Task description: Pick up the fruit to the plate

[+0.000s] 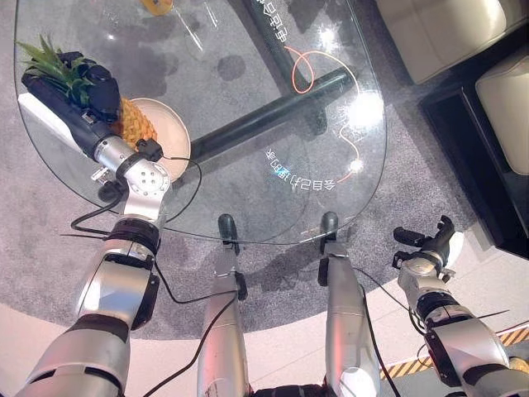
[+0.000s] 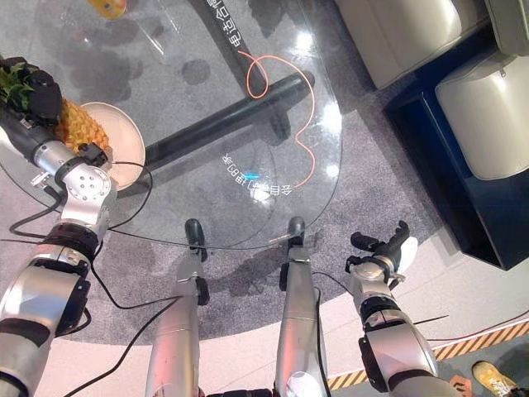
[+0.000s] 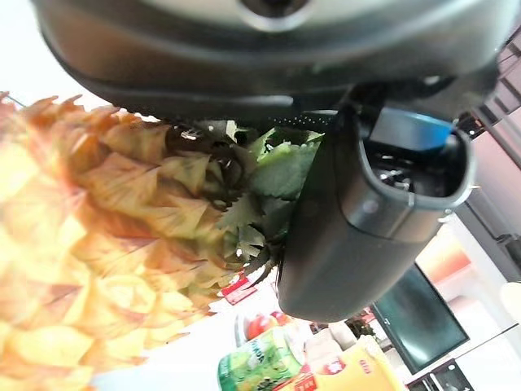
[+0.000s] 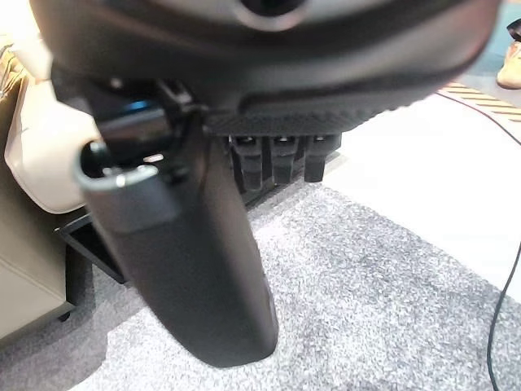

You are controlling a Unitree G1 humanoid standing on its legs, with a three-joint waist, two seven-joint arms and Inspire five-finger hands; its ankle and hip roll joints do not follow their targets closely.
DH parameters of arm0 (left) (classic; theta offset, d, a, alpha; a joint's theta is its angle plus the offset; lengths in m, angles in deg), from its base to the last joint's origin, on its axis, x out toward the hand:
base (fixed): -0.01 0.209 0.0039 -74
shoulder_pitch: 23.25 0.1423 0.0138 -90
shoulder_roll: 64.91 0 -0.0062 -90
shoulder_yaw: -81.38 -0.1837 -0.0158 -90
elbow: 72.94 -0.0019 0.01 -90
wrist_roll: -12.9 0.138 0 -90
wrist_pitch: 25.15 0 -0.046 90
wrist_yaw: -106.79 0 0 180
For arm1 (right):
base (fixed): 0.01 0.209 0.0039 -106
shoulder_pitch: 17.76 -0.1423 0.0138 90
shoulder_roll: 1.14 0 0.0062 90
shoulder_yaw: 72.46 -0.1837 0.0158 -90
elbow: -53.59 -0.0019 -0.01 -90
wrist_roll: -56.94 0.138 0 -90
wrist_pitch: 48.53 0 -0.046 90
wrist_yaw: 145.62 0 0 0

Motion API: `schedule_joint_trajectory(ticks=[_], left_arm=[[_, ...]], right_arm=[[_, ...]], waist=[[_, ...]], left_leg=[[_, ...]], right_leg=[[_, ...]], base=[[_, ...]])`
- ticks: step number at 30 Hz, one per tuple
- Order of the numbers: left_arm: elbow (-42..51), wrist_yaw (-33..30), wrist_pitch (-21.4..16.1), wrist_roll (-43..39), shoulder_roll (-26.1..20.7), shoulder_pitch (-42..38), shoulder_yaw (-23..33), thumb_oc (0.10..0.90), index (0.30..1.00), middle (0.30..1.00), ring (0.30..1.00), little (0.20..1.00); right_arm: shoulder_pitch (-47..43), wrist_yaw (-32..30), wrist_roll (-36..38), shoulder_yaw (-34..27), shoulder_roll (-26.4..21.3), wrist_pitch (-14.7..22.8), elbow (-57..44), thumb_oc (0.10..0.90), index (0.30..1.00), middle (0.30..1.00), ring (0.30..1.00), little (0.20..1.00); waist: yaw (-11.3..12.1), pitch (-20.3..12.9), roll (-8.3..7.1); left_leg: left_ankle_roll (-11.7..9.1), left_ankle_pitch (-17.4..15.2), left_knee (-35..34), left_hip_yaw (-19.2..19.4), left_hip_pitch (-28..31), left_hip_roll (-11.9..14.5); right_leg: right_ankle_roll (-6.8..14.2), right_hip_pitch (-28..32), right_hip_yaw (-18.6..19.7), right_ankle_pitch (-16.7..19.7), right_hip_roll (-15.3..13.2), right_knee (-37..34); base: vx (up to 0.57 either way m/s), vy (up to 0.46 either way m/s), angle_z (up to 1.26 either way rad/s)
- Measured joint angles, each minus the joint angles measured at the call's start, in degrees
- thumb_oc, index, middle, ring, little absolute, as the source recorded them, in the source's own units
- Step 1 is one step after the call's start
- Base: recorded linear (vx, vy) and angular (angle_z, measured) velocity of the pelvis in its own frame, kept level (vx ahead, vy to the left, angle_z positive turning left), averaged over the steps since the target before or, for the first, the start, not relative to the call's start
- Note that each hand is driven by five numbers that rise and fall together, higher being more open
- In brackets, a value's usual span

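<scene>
A pineapple with a green leafy crown is held upright at the left of the glass table, its yellow body over the left part of a round beige plate. Whether it rests on the plate I cannot tell. My left hand is shut on the pineapple where the body meets the crown. In the left wrist view the scaly body and leaves sit against the palm, with the thumb beside them. My right hand hangs low off the table's near right, open and holding nothing.
The glass table has a rounded edge and a dark tube leg beneath it. A yellow object sits at the far edge. Cream seats and a dark low unit stand to the right on the grey rug.
</scene>
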Motion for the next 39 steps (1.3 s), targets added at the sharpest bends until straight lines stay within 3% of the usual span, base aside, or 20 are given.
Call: schedule_joint_trajectory(ticks=[3, 12, 17, 20, 22, 26, 27, 30, 35, 39], left_arm=[[-0.16, 0.93, 0.0, -0.1, 0.0, 0.0, -0.03, 0.364, 0.526, 0.526, 0.526, 0.464], [-0.33, 1.19, 0.0, -0.12, 0.0, -0.16, -0.87, 0.369, 0.531, 0.531, 0.531, 0.469], [-0.87, 1.26, -0.01, -0.15, -0.01, -0.32, -1.79, 0.476, 0.622, 0.622, 0.622, 0.576], [-1.65, 1.6, -0.02, -0.16, -0.01, -0.5, -1.87, 0.465, 0.613, 0.613, 0.613, 0.565], [-1.99, 1.99, -0.03, -0.23, -0.01, -0.68, -1.86, 0.523, 0.662, 0.662, 0.662, 0.623], [-1.99, 2.07, -0.03, -0.23, -0.01, -0.81, -1.87, 0.536, 0.674, 0.674, 0.674, 0.636], [-1.99, 2.09, -0.03, -0.32, -0.01, -0.9, -1.87, 0.591, 0.721, 0.721, 0.721, 0.691], [-1.99, 2.14, -0.05, -1.45, -0.01, -1.26, -1.88, 0.638, 0.761, 0.761, 0.761, 0.738], [-2.04, 2.14, -0.07, -1.45, -0.01, -1.37, -1.91, 0.668, 0.787, 0.787, 0.787, 0.768], [-2.04, 2.14, -0.16, -1.48, -0.02, -1.4, -1.9, 0.644, 0.766, 0.766, 0.766, 0.744]], right_arm=[[-0.01, 0.0, -0.01, 0.0, 0.05, 0.01, 0.03, 0.8, 0.9, 0.9, 0.9, 0.9], [-0.76, 0.0, -0.02, 0.0, 1.89, 0.2, 0.02, 0.8, 0.9, 0.9, 0.9, 0.9], [-0.86, -0.01, -0.01, 0.03, 1.93, 0.22, 0.01, 0.8, 0.9, 0.9, 0.9, 0.9], [-0.85, -0.01, -0.01, 0.04, 1.92, 0.21, 0.02, 0.8, 0.9, 0.9, 0.9, 0.9], [-0.86, -0.01, -0.02, 0.04, 1.93, 0.22, 0.01, 0.8, 0.9, 0.9, 0.9, 0.9], [-0.85, -0.01, -0.02, 0.04, 1.94, 0.23, 0.02, 0.8, 0.9, 0.9, 0.9, 0.9], [-0.85, -0.01, -0.01, 0.04, 1.95, 0.23, 0.02, 0.8, 0.9, 0.9, 0.9, 0.9], [-0.86, -0.01, -0.01, 0.05, 1.95, 0.24, 0.01, 0.8, 0.9, 0.9, 0.9, 0.9], [-0.91, -0.02, -0.01, 0.05, 1.94, 0.27, 0.05, 0.8, 0.9, 0.9, 0.9, 0.9], [-0.92, -0.02, 0.0, 0.05, 1.94, 0.43, 0.06, 0.8, 0.9, 0.9, 0.9, 0.9]], waist=[[0.05, 0.01, -0.34], [0.04, 0.0, -0.37], [0.04, -0.01, -0.41], [-0.03, -0.01, -0.44], [0.01, 0.0, -0.46], [0.01, 0.0, -0.46], [0.02, 0.0, -0.46], [0.0, 0.0, -0.46], [0.01, 0.0, -0.46], [0.09, 0.0, -0.46]], left_leg=[[0.0, 0.0, -0.03, 0.0, -0.14, -0.01], [0.0, 0.0, -0.03, 0.0, -0.25, 0.03], [-0.01, 0.01, -0.04, -0.01, -0.54, 0.04], [-0.01, 0.0, -0.04, -0.01, -0.57, 0.06], [-0.01, 0.0, -0.06, -0.01, -0.59, 0.06], [-0.01, 0.0, -0.09, -0.02, -0.59, 0.06], [-0.02, 0.01, -0.1, -0.02, -0.61, 0.06], [-0.01, 0.01, -0.11, -0.02, -0.63, 0.06], [-0.02, 0.01, -0.13, -0.03, -0.91, 0.07], [-0.02, 0.01, -0.13, -0.04, -0.92, 0.06]], right_leg=[[0.0, -0.09, 0.0, 0.0, 0.0, -0.03], [0.0, -0.16, -0.02, 0.0, 0.05, -0.05], [0.0, -0.43, -0.02, 0.0, 0.07, -0.07], [0.0, -0.46, -0.04, 0.0, 0.08, -0.1], [0.0, -0.49, -0.04, 0.0, 0.09, -0.1], [0.0, -0.48, -0.04, 0.0, 0.1, -0.1], [0.0, -0.52, -0.05, 0.0, 0.1, -0.1], [0.0, -0.56, -0.04, 0.0, 0.1, -0.11], [0.0, -0.79, -0.07, -0.01, 0.11, -0.17], [0.0, -0.76, -0.1, -0.01, 0.11, -0.19]], base=[[0.0, 0.0, 0.0], [0.0, 0.0, 0.0], [0.0, 0.0, 0.0], [0.0, 0.0, 0.0], [0.0, 0.0, 0.0], [0.0, 0.0, 0.0], [0.0, 0.0, 0.0], [-0.01, 0.0, 0.0], [0.0, 0.0, 0.0], [0.0, 0.0, 0.0]])
